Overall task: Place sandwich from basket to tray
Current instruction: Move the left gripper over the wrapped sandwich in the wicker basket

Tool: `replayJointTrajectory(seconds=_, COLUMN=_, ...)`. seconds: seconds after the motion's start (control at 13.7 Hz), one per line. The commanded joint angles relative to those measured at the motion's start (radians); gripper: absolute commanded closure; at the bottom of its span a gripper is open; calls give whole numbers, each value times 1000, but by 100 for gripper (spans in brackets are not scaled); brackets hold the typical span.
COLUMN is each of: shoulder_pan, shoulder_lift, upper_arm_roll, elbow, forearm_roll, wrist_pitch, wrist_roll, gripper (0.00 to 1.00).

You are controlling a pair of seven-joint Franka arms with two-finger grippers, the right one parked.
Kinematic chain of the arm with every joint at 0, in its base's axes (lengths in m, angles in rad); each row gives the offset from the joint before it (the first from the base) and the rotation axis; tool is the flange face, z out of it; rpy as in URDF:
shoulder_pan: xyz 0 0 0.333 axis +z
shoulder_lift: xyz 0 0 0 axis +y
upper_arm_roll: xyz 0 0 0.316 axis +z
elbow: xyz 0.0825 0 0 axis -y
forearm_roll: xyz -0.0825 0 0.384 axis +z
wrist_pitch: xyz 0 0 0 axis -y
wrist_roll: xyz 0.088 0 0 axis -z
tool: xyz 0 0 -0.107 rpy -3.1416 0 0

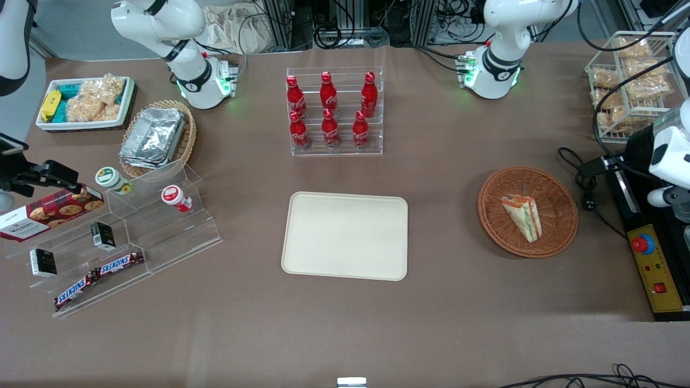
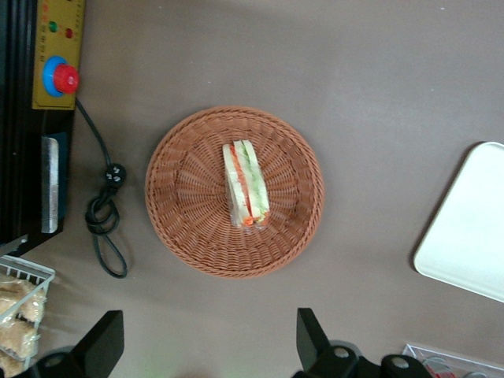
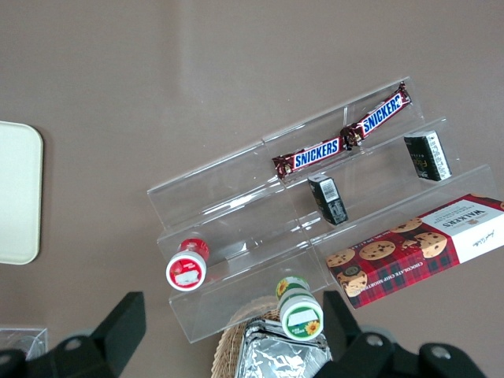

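The sandwich (image 1: 522,216) is a white-bread wedge with orange and green layers. It lies in the reddish-brown wicker basket (image 1: 570,213) toward the working arm's end of the table. The cream tray (image 1: 345,237) lies bare at the table's middle, apart from the basket. In the left wrist view the sandwich (image 2: 246,194) lies across the middle of the basket (image 2: 181,201), and a corner of the tray (image 2: 468,220) shows. My left gripper (image 2: 206,323) is open and empty, its fingers spread wide, high above bare table beside the basket.
A rack of cola bottles (image 1: 334,110) stands farther from the front camera than the tray. A control box with a red button (image 1: 655,269) and a cable (image 1: 587,183) lie beside the basket. A wire rack of snacks (image 1: 630,81) stands near. An acrylic step display (image 1: 124,231) lies toward the parked arm's end.
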Motion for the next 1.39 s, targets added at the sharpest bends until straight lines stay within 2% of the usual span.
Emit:
replayJointTrajectory(seconds=0.0, shoulder_pan=-11, shoulder_lift=31, upper_arm_roll=-11, elbow=44, forearm_roll=52, wrist_pitch=-32, wrist_roll=-31, gripper=2)
replayJointTrajectory(seconds=0.36, shoulder_pan=-21, shoulder_lift=71, upper_arm_roll=-18, elbow=37, forearm_roll=46, wrist_pitch=-28, wrist_roll=-76, gripper=1)
replayJointTrajectory(seconds=0.51, shoulder_pan=-21, shoulder_lift=89, upper_arm_roll=-18, elbow=-11, forearm_roll=29, wrist_pitch=0, wrist_roll=-131, gripper=2)
replayJointTrajectory(seconds=0.95, shoulder_pan=-23, shoulder_lift=14, upper_arm_roll=-18, elbow=-438, forearm_roll=34, wrist_pitch=525, wrist_roll=-268, gripper=2)
replayJointTrajectory(seconds=1.24, shoulder_pan=-23, shoulder_lift=31, upper_arm_roll=-16, elbow=-635, forearm_roll=34, wrist_pitch=860, wrist_roll=-278, gripper=2)
replayJointTrajectory(seconds=1.31, shoulder_pan=-24, shoulder_lift=43, upper_arm_roll=-18, elbow=-646, forearm_roll=34, wrist_pitch=882, wrist_roll=-300, gripper=2)
